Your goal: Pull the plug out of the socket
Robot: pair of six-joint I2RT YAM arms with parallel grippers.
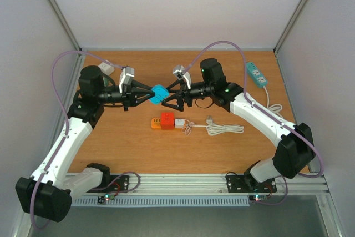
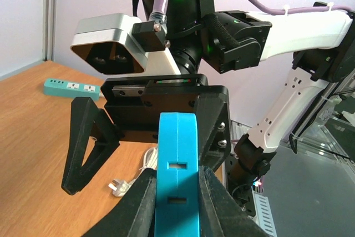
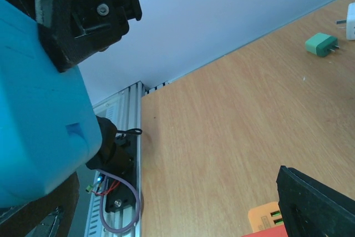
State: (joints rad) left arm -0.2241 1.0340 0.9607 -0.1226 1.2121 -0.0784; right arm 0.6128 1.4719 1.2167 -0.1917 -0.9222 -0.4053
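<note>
"Why is that thing held up over the table [image 1: 138,148]?"

"The left gripper [image 1: 150,96] squeezes the blue socket block [image 1: 160,94] tight. I think that keeps it from slipping."

"And the right gripper [image 1: 165,98]?"

"Its jaws are wide apart around the block's other end, maybe ready to grab. I can't see a plug on it. Down below lies an orange socket [image 1: 157,123] with a white plug [image 1: 179,122]."

There are two end effectors: the left end effector [image 1: 150,97] and the right end effector [image 1: 167,99]. There is one blue socket block [image 1: 160,93]. On the table [image 1: 138,148] I count one orange adapter [image 1: 156,123], one red adapter [image 1: 167,120], one white plug [image 1: 179,122], two white cables [image 1: 224,129], one teal power strip [image 1: 256,74] at two o'clock, one white charger [image 1: 105,69] at ten o'clock, and one small green plug [image 3: 321,44].
</note>
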